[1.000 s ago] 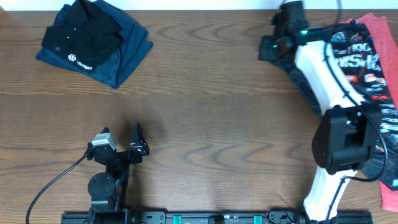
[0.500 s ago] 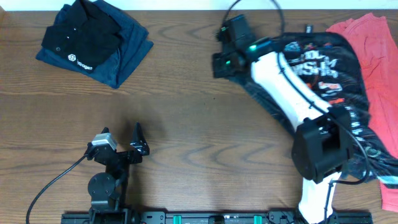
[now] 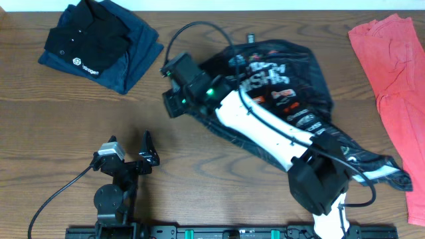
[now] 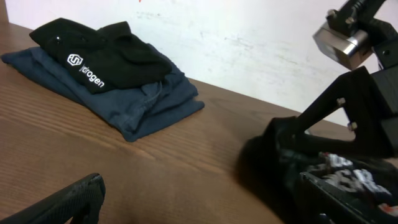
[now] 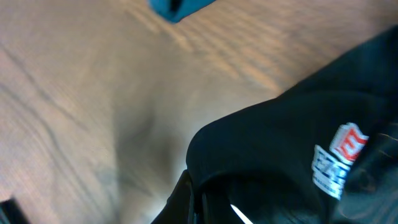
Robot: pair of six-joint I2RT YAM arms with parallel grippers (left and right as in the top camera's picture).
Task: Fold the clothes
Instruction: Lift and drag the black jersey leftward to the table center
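Desk (image 3: pixel 219 189): brown wood grain; carries all items listed below.
Jersey (image 3: pixel 279 76): black, thin fabric with rows of small logos. It lies crumpled and unfolded from the middle of the desk toward the right. One end trails to the near right edge.
Right end effector (image 3: pixel 172 105): positioned at the jersey's leftmost edge, left of the desk's middle. The fingers are pressed together, pinching a fold of the jersey fabric. In the right wrist view, black cloth bunches directly at the fingertips, with bare wood beyond it.
Right arm (image 3: pixel 265 129): white links run diagonally above the jersey, from the near right side to the pinched edge.
Left end effector (image 3: pixel 131 147): fingers spread wide, holding nothing. It sits over bare wood at the near left, well apart from the jersey. The jersey's pinched edge lies beyond it and to its right.
Black polo (image 3: pixel 89 36): folded, white logo facing up, at the far left corner.
Dark blue garment (image 3: pixel 136 56): folded, directly under the polo.
Coral-red garment (image 3: pixel 388 73): lies flat at the far right edge, apart from the jersey.
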